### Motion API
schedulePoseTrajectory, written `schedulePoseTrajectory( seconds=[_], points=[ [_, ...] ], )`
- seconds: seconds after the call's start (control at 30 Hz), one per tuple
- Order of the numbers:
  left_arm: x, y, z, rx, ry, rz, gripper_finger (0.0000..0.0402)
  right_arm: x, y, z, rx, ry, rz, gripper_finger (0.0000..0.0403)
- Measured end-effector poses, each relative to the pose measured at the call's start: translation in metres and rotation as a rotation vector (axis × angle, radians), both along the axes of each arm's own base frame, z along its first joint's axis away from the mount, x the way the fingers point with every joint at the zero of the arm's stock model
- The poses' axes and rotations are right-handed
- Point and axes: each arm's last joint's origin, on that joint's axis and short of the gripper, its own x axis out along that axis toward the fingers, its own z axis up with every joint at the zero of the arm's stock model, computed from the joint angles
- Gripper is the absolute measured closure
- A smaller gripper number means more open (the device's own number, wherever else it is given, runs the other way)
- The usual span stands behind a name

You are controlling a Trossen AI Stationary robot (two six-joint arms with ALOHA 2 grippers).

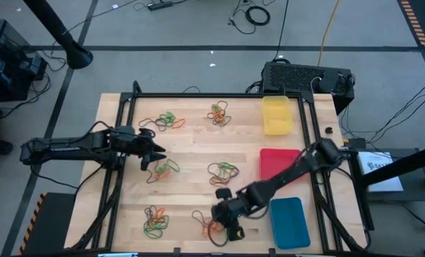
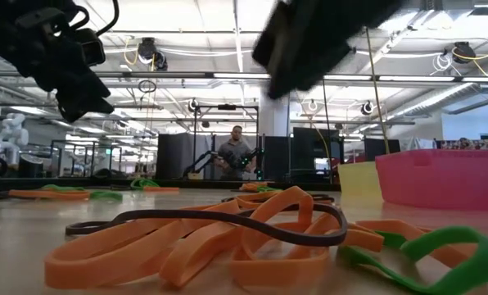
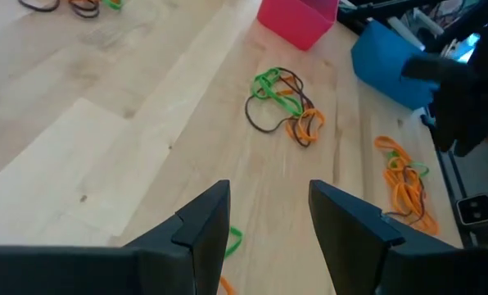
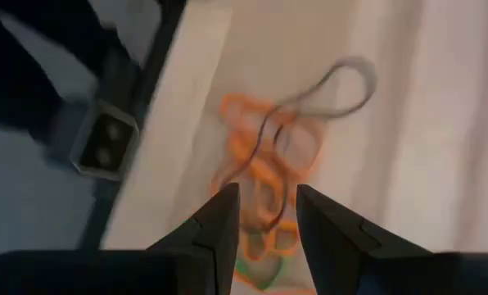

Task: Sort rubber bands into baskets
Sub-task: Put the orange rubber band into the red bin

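1. The wooden table (image 1: 198, 153) carries all the work; six loose clusters of rubber bands lie spread over it, and three baskets stand along its right side.
2. My right arm (image 1: 291, 175) reaches diagonally across the table toward its front edge, passing over the red basket (image 1: 278, 160).
3. My left arm (image 1: 70, 148) extends in from the left side at mid-table.
4. The yellow basket (image 1: 277, 115) stands at the far right of the table, the red basket in the middle, and the blue basket (image 1: 289, 222) nearest the front edge. I see no bands in any basket.
5. My right gripper (image 4: 266, 215) hangs over the front-edge cluster of rubber bands (image 1: 211, 225), just beside the blue basket. Its fingers are parted with nothing between them; orange loops, a dark loop and a green one lie beneath the gap.
6. My left gripper (image 3: 268, 215) sits above the table near the mid-left cluster (image 1: 162, 170). Its fingers are spread apart and empty.
7. Further clusters lie at the far left (image 1: 164, 121), far centre (image 1: 218, 113), centre (image 1: 223, 170) and front left (image 1: 155, 220).
8. In the low view, orange bands (image 2: 203, 242) crossed by a dark band (image 2: 252, 219) lie nearest, with a green band (image 2: 440, 254) beside them.
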Motion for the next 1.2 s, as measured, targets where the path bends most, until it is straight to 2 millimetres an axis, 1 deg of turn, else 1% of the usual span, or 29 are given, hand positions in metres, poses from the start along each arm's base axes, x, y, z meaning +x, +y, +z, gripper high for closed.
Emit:
schedulePoseTrajectory(
  seconds=[0.07, 0.17, 0.3, 0.47, 0.57, 0.7, 0.93, 1.03, 1.2],
  points=[
    [0.001, 0.000, -0.001, 0.000, 0.013, 0.001, 0.0227, 0.000, 0.004, -0.015, -0.028, 0.032, 0.023, 0.0287],
    [0.003, 0.000, -0.003, -0.006, 0.029, 0.005, 0.0226, 0.001, 0.004, -0.031, -0.061, 0.079, 0.020, 0.0287],
    [0.004, 0.001, -0.005, -0.009, 0.044, 0.005, 0.0227, 0.004, 0.001, -0.041, -0.071, 0.100, 0.005, 0.0287],
    [0.006, 0.001, -0.006, -0.012, 0.061, 0.006, 0.0227, 0.003, 0.000, -0.045, -0.085, 0.125, 0.007, 0.0287],
    [0.006, 0.001, -0.007, -0.007, 0.070, 0.015, 0.0226, -0.001, -0.001, -0.047, -0.105, 0.171, 0.003, 0.0287],
    [0.007, 0.002, -0.008, 0.011, 0.081, 0.043, 0.0227, -0.005, -0.003, -0.047, -0.102, 0.219, -0.039, 0.0287],
    [0.008, 0.003, -0.010, 0.023, 0.094, 0.065, 0.0226, -0.004, -0.002, -0.047, -0.094, 0.216, -0.041, 0.0289],
    [0.008, 0.003, -0.010, 0.024, 0.094, 0.065, 0.0227, -0.004, -0.003, -0.047, -0.089, 0.213, -0.041, 0.0312],
    [0.008, 0.003, -0.010, 0.024, 0.094, 0.065, 0.0227, 0.001, -0.007, -0.045, -0.070, 0.195, -0.063, 0.0382]
  ],
)
